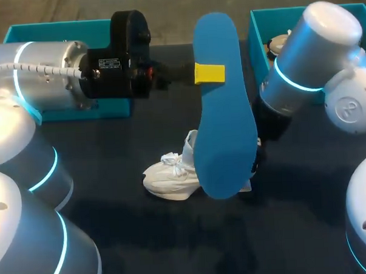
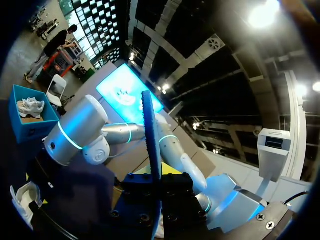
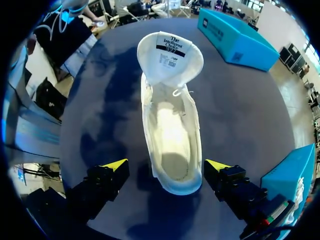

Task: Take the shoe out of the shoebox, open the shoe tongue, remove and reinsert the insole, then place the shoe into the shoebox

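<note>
My left gripper (image 1: 209, 73) is shut on a blue insole (image 1: 221, 111) and holds it high above the table. In the left wrist view the insole (image 2: 150, 130) shows edge-on, clamped in the left gripper (image 2: 156, 182). The white shoe (image 1: 169, 174) lies on the dark table, partly hidden behind the insole. In the right wrist view the shoe (image 3: 172, 130) has its tongue (image 3: 170, 52) folded open and its inside bare. My right gripper (image 3: 167, 167) stands open over the heel, with its yellow fingertips (image 3: 116, 164) on either side and clear of the shoe. My right arm (image 1: 301, 65) comes in from the right; the insole hides its gripper in the head view.
A teal shoebox (image 1: 258, 46) at the back right holds another shoe (image 2: 30, 106). A second teal box (image 1: 57, 30) stands at the back left, behind my left arm. The dark table (image 1: 175, 240) has free room toward the front.
</note>
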